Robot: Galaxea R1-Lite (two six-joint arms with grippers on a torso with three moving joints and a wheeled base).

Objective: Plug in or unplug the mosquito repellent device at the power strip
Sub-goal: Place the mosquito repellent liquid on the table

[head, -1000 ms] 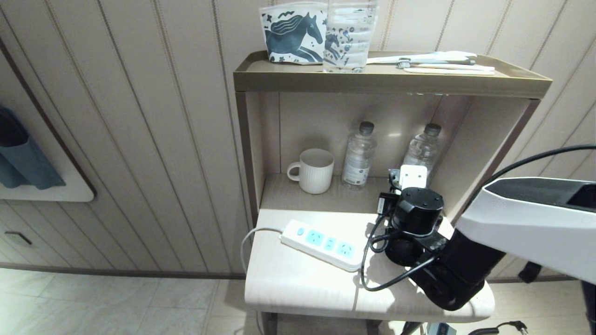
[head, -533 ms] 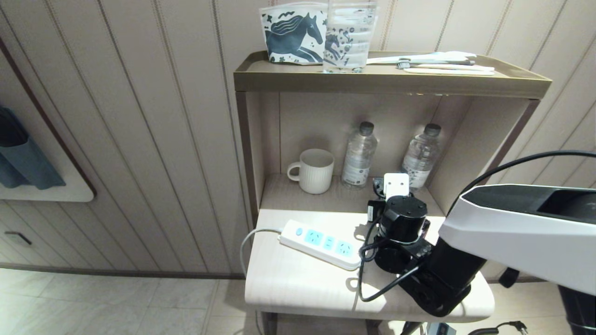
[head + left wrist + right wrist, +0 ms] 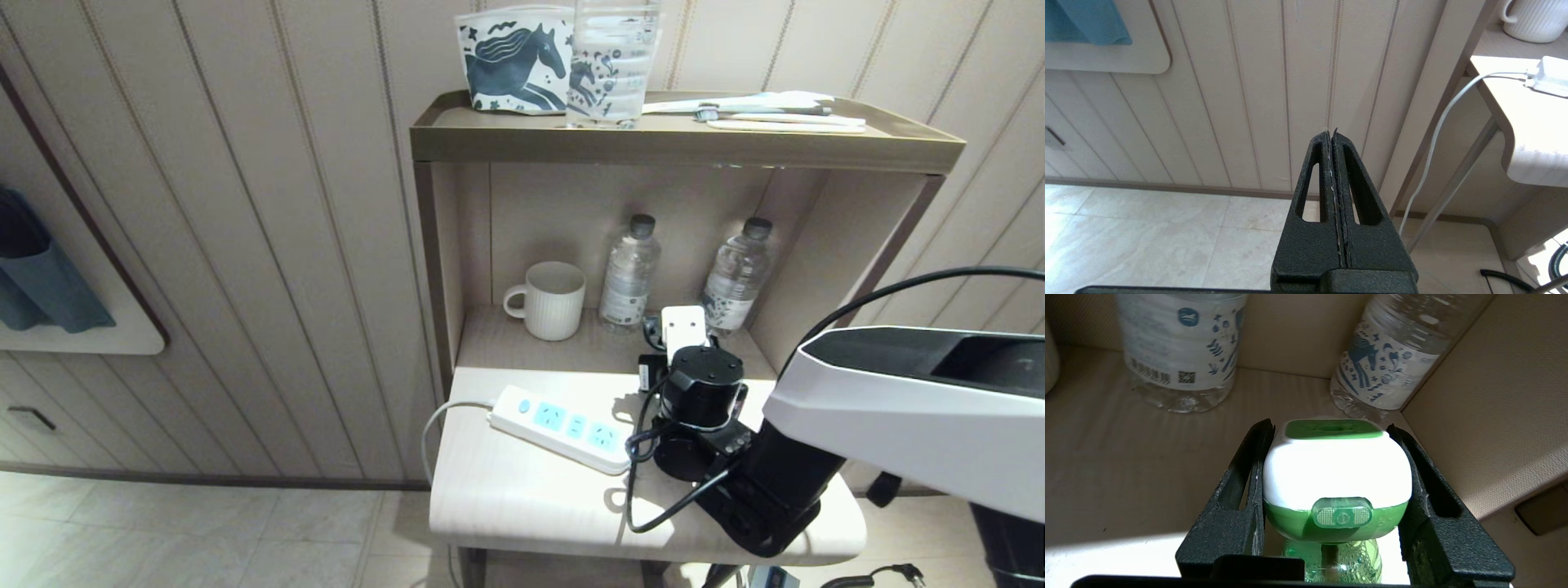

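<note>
The mosquito repellent device (image 3: 1337,473) has a white-and-green head over a translucent green bottle. My right gripper (image 3: 1329,426) is shut on its head, one finger on each side. In the head view the device's white face (image 3: 684,325) shows just past my right wrist (image 3: 700,376), in front of the two water bottles. It hangs right of the power strip (image 3: 563,429) and apart from it. The strip lies slantwise on the lower table with its light-blue sockets empty. My left gripper (image 3: 1331,132) hangs shut beside the table, above the floor.
A white mug (image 3: 551,299) and two clear water bottles (image 3: 629,273) (image 3: 736,276) stand in the shelf niche. The shelf's right wall (image 3: 1494,416) is close to the gripper. The strip's white cord (image 3: 1437,134) drops off the table's left edge. A pouch (image 3: 514,57) sits on top.
My right arm has carried the device to the left, from in front of the right bottle to between the two bottles and nearer the strip. The grip is unchanged.
</note>
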